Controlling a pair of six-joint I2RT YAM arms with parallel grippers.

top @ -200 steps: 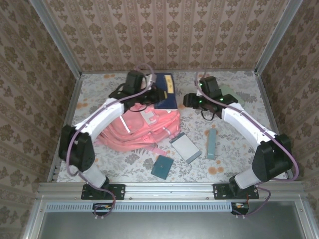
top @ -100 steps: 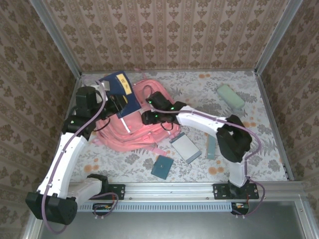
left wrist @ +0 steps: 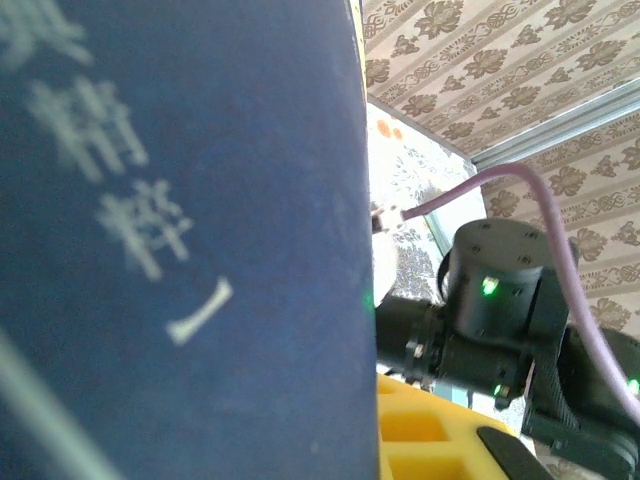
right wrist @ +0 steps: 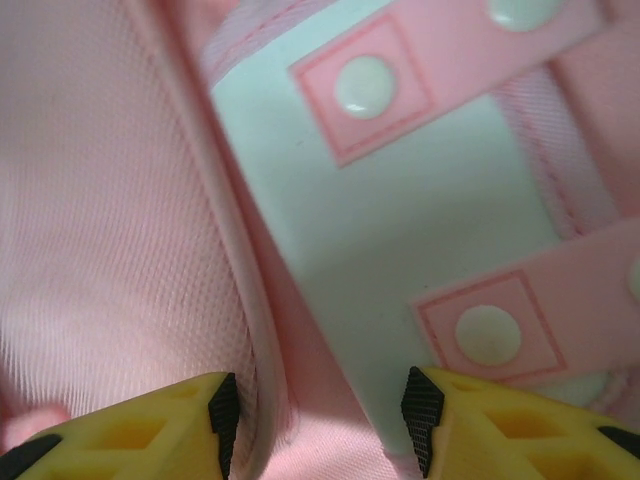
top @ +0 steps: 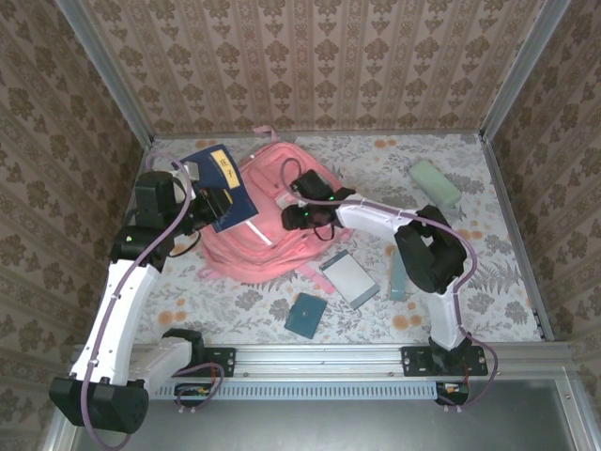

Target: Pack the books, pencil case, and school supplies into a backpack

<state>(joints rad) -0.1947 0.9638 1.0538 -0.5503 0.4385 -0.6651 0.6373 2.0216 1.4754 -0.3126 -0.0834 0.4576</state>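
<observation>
top view: my left jaws are clamped narrow on the navy book (top: 223, 183) with its yellow label. they hold it tilted over the far-left edge of the pink backpack (top: 258, 249), which lies on the worktop (top: 488, 282). my right jaws sit on the backpack near its middle. the mint pencil case (top: 434, 182) lies well apart at the far right. the grey-white book (top: 349, 279), pale-teal bar (top: 398, 271) and dark-teal pad (top: 306, 316) lie in front of the backpack.

left wrist: the navy book's cover, with pale characters, stands close against my yellow finger (left wrist: 415, 435).

right wrist: my pads (right wrist: 223, 410) stand half apart, straddling a pink piped seam (right wrist: 262, 370) beside the pale panel (right wrist: 400, 230), pinching nothing.
</observation>
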